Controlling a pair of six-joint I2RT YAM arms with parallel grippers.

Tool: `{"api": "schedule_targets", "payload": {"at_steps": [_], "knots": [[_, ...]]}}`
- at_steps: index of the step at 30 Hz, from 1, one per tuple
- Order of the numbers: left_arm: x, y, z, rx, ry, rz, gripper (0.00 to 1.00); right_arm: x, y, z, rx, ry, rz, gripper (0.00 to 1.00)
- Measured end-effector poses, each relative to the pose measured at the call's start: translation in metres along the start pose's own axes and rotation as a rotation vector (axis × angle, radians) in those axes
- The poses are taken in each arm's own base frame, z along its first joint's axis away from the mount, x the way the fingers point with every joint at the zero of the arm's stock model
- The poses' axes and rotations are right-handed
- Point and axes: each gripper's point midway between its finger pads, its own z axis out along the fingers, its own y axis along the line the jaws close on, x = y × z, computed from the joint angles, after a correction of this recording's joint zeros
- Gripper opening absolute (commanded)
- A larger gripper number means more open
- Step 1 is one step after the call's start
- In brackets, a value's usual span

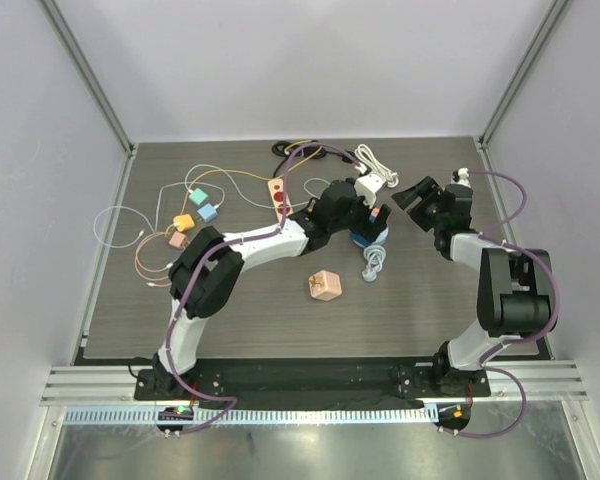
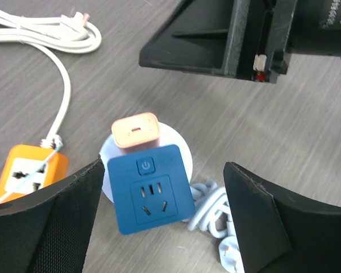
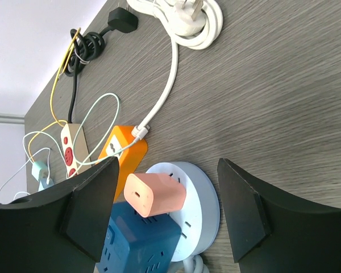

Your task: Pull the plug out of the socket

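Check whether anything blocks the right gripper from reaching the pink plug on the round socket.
Nothing visible does. The pink rectangular plug sits in the open gap ahead of the right gripper, on the pale-blue round socket; the dark-blue cube adapter crowds it on one side.

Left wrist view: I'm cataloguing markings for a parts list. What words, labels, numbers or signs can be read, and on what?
Power sign, no words: on the button of the blue socket cube.
White lettering on the other arm's black housing, top right: cut off and too blurred to read.
Nothing else legible.
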Motion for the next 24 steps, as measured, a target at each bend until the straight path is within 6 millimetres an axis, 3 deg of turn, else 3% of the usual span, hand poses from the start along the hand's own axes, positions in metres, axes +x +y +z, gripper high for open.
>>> {"api": "schedule_targets", "payload": {"at_steps": [6,18,21,24], "knots": [[-0.002,0.005,0.008,-0.076,0.034,0.024,0.84,-0.001,-0.001,-0.001,-0.004,0.000,0.003,0.75],[0.035,0.008,0.021,-0.214,0.202,0.022,0.82,0.001,-0.003,-0.002,-0.005,0.005,0.005,0.75],[0.040,0.010,0.024,-0.227,0.233,0.011,0.70,0.000,-0.001,-0.002,-0.009,0.005,0.005,0.76],[0.042,0.012,0.029,-0.237,0.252,0.003,0.48,-0.001,0.000,-0.004,-0.012,0.002,0.007,0.76]]}}
